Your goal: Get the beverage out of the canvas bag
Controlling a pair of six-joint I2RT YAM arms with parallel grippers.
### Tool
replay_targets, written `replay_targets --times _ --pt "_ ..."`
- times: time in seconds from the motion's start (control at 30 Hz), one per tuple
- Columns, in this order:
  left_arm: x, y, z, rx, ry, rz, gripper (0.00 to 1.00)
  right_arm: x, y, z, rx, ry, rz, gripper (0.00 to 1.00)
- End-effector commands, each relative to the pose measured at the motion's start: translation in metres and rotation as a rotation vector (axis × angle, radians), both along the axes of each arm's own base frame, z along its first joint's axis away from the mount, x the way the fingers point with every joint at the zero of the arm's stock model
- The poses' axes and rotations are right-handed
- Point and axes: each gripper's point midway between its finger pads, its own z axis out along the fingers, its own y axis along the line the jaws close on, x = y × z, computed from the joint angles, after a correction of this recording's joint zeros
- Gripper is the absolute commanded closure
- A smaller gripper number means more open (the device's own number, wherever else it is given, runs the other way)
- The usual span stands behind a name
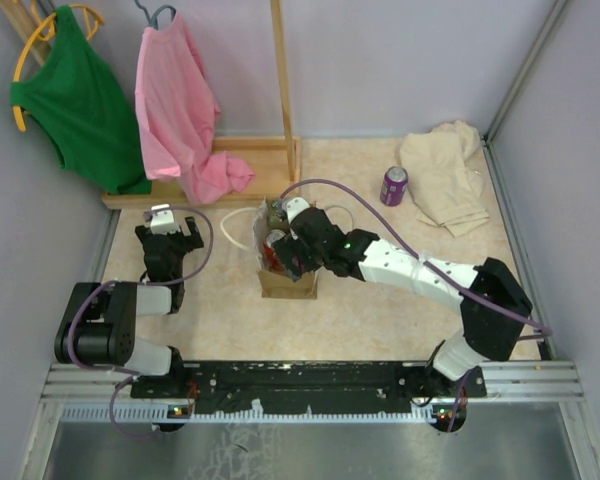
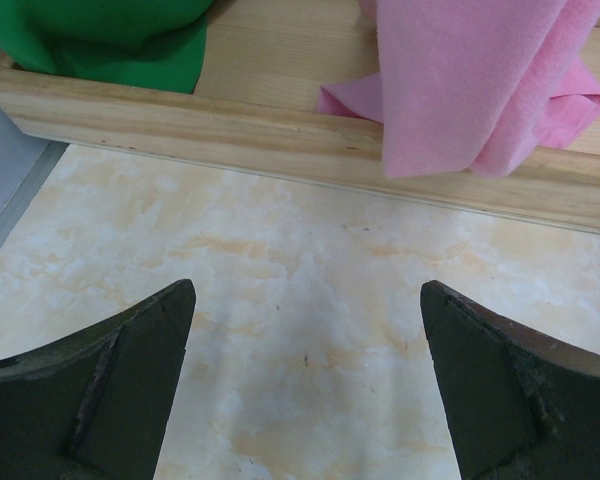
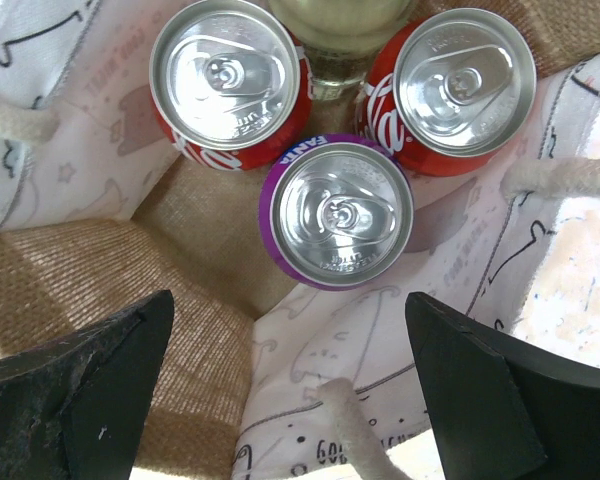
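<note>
plainly upright: purple can (image 3: 336,212) in canvas bag (image 3: 195,265)

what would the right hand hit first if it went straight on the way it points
The right hand would likely meet the purple aluminium can, standing in the tan canvas bag, though depth is unclear.

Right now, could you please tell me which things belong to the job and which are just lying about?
Job: canvas bag, bagged purple can, two red cans, pale container, right fingers open above them.
Lying about: loose purple can, cream cloth, pink garment, green garment, wooden rack, left fingers.
</note>
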Motion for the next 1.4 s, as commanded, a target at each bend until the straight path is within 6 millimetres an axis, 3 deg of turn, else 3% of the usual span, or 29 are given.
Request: replay_targets --times 0.0,0.27,0.37,0.7,0.83,1.07,1.37 --pt "0.005 0.000 0.009 -0.009 -0.030 0.007 0.00 0.003 -0.007 -0.019 -0.073 -0.003 -0.039 0.01" --pt "0.005 0.000 0.009 -0.009 -0.030 0.008 0.00 0.007 0.007 -0.034 -0.076 0.020 -0.017 0.01" --pt "0.005 0.001 0.009 -0.009 -0.030 0.009 0.00 0.008 0.010 -0.054 -0.109 0.049 -0.019 0.01" --pt "0.005 0.000 0.010 -0.009 -0.031 0.006 0.00 0.012 -0.001 -0.069 -0.157 0.051 -0.080 0.09" --pt "0.005 0.000 0.009 -0.010 -0.030 0.005 0.00 0.020 -0.007 -0.060 -0.153 0.000 -0.132 0.04" --pt "0.007 -0.001 0.008 -0.010 -0.029 -0.001 0.00 0.040 -0.006 -0.031 -0.134 -0.114 -0.171 0.03" --pt "0.008 -0.003 0.006 -0.011 -0.025 -0.008 0.00 0.056 0.000 -0.032 -0.120 -0.135 -0.184 0.23"
